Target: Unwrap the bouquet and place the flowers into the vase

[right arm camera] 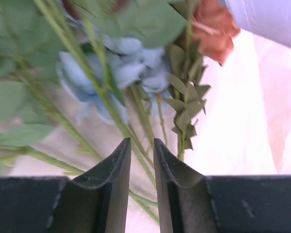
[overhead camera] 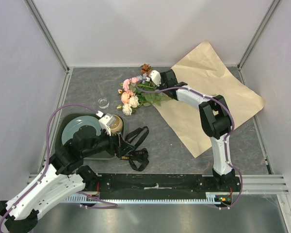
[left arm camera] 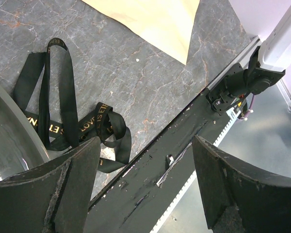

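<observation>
Several long-stemmed flowers (overhead camera: pixel 132 95) lie loose on the grey bench (overhead camera: pixel 87 82) near its far edge, heads to the left: pink, cream and peach blooms in a cluster, a pale blue one and a rust-brown one behind them, with green leaves and stems trailing right onto the paper (overhead camera: pixel 218 102). That tan sheet lies spread flat at the right, one corner touching the back wall. The black ribbon (left arm camera: pixel 63 111), lettered in gold, lies in loose loops well apart from the flowers, near the front rail. The small clear vase (overhead camera: pixel 104 103) stands upright just left of the blooms, with nothing in it. Near it sit a tan mug (overhead camera: pixel 116 125) and a pale plate (overhead camera: pixel 80 130). The right claw (right arm camera: pixel 141 145) is down among the stems, its jaws nearly together with a slim gap; thin green stems cross that gap, but I cannot tell whether one is pinched. The left claw (left arm camera: pixel 145 150) hangs beside the ribbon, by the mug, with its jaws wide apart and holding nothing.
</observation>
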You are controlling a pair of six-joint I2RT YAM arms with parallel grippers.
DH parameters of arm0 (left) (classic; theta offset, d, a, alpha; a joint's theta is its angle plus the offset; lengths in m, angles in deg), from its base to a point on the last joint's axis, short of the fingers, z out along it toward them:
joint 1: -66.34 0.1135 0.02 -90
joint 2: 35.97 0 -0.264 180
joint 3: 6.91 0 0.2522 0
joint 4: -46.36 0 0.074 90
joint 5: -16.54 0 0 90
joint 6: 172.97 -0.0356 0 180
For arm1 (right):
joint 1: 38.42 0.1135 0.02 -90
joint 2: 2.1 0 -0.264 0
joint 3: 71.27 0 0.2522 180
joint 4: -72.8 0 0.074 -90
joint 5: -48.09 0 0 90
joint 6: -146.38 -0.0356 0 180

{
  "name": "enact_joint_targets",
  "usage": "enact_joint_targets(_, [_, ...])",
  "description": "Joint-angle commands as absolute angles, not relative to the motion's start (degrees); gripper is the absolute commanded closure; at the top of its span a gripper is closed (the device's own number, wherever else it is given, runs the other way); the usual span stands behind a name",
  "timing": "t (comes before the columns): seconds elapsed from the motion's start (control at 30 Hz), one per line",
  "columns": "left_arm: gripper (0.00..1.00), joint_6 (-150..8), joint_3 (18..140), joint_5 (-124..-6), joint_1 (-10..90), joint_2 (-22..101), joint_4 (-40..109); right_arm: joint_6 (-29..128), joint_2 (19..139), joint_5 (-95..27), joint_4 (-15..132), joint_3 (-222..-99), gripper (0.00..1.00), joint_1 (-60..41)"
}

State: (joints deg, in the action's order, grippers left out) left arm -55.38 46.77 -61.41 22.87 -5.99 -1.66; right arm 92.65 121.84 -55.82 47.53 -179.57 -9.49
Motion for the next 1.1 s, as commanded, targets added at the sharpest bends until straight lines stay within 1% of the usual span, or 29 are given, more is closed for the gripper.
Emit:
enact_joint_targets(0.0, [0.18,-54.2,47.3,-62.0,23.1,-5.7,-1.2,93.9,122.1,-53.4,46.0,-181.6,0.68,-12.0])
enact_joint_targets(0.17, [0.18,-54.5,47.3,-61.4,23.1,-4.3,-1.1,94.7,123.8,-52.2,45.4,-181.7,0.66,-12.6])
enact_joint_targets(0.33, [0.18,-54.4,47.4,-61.5,23.1,-4.1,-1.1,94.0,124.8,-49.7,45.2,-182.3,0.6,-12.8])
enact_joint_targets(0.67, [0.18,-54.4,47.3,-61.6,23.1,-3.9,-1.2,92.8,126.8,-47.3,43.3,-184.3,0.63,-12.8])
enact_joint_targets(0.8, [0.18,-54.4,47.4,-61.5,23.1,-4.0,-1.2,92.5,126.1,-44.9,41.7,-183.7,0.57,-12.8])
enact_joint_targets(0.9, [0.18,-54.5,47.4,-61.5,23.1,-4.0,-1.2,92.1,125.3,-43.8,41.7,-182.8,0.55,-12.8])
enact_joint_targets(0.97, [0.18,-54.4,47.4,-61.4,23.1,-3.9,-1.2,92.0,125.2,-43.8,41.8,-182.7,0.54,-12.7])
enact_joint_targets(1.07, [0.18,-54.4,47.3,-61.3,23.1,-4.1,-1.2,92.3,126.6,-46.3,42.0,-183.6,0.55,-12.8])
